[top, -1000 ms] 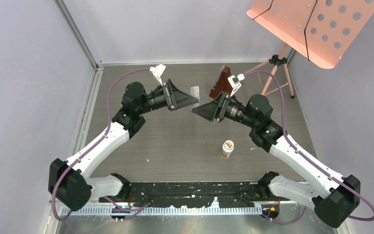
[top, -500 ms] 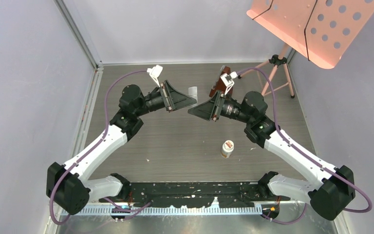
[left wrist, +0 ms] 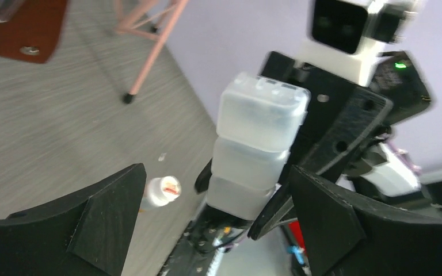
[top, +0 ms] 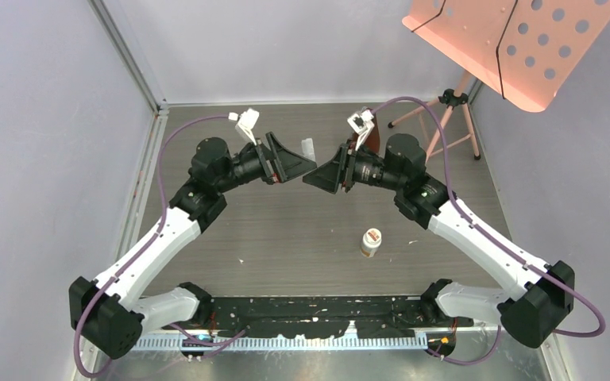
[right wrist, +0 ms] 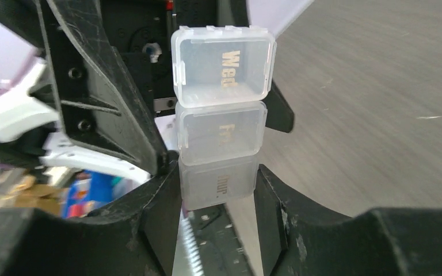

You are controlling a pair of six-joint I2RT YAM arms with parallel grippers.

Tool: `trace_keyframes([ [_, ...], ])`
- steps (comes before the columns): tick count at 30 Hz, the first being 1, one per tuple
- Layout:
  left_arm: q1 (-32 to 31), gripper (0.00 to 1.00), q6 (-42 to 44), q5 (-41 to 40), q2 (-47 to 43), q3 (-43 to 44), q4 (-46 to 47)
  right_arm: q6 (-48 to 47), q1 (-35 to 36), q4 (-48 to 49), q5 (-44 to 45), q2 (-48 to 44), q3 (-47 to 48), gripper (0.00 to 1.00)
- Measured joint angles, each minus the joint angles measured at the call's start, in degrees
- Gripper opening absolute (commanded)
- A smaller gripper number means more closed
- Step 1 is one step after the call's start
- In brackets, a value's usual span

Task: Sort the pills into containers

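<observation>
**A:** While the right gripper (right wrist: 217,190) is clamping the bottom compartment of the container (right wrist: 221,109), where is that strip sitting?

**B:** It's hanging above the desk (top: 286,230), beyond the pill bottle (top: 372,242) and a bit left of it. The lids are reading Wed, Fri, then what looks like Thur.

**A:** Left gripper (left wrist: 215,168)?

**B:** It's pointing at the container, also beyond the pill bottle, with its fingers spread wide and touching nothing. The bottle itself is standing upright. Pills are too small to make out.
</observation>
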Motion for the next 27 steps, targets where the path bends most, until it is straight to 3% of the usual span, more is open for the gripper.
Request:
trace_keyframes([
  [6, 1.01, 0.99, 11.72, -8.55, -2.29, 3.89, -14.45, -15.30, 4.68, -9.38, 11.61, 3.63, 5.07, 0.24],
  [13, 1.73, 1.00, 17.73, -12.37, -3.69, 4.28, -20.92, -25.40, 10.12, -15.19, 24.30, 11.10, 7.23, 0.23],
  [20, 2.38, 0.83, 16.22, -16.50, -3.37, 4.26, -25.68, -29.75, 11.87, -14.88, 29.68, 11.91, 7.23, 0.23],
  [27, 2.73, 0.78, 10.69, -17.70, -3.76, 0.13, -21.40, -31.23, 13.62, -14.10, 30.71, 12.07, 7.23, 0.23],
])
